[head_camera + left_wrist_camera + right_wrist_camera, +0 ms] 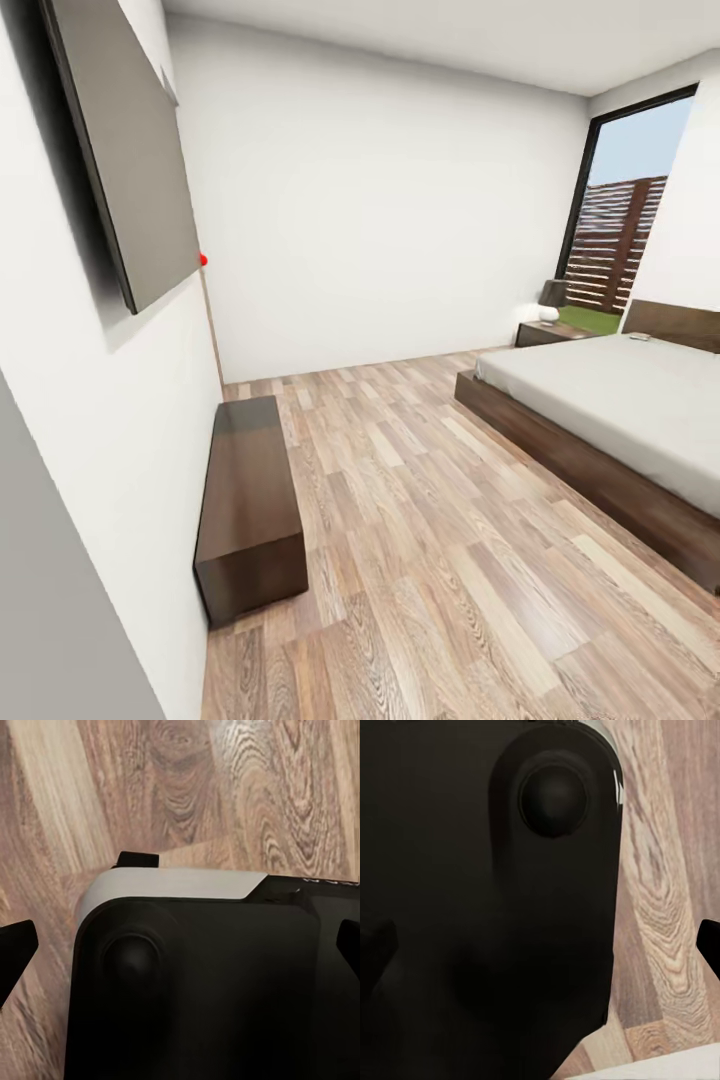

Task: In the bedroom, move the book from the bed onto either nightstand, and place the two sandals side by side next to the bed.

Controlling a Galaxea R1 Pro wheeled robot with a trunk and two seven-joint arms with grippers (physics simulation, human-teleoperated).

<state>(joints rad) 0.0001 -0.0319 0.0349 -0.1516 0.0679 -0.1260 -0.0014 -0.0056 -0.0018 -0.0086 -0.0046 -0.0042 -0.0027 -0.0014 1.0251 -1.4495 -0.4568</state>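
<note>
The bed [571, 455], with a dark-brown frame and a white mattress, lies at the right of the head view. A small flat thing, the book [640, 338], rests on the mattress near the headboard [682, 325]; it is too small to make out its cover. Beside the bed's head, under the window, stands the nightstand [548, 334]. The sandals are out of view. My left gripper [180, 941] is open, its dark fingertips [16, 945] far apart over the robot's black body and the plank floor. My right gripper [540, 945] is open too, with nothing held.
A long low dark-brown cabinet [248, 500] stands along the left wall under a dark wall panel [125, 150]. A lamp [550, 300] sits on the nightstand. The tall window [625, 240] is at the far right. Wood-plank floor [420, 520] stretches between cabinet and bed.
</note>
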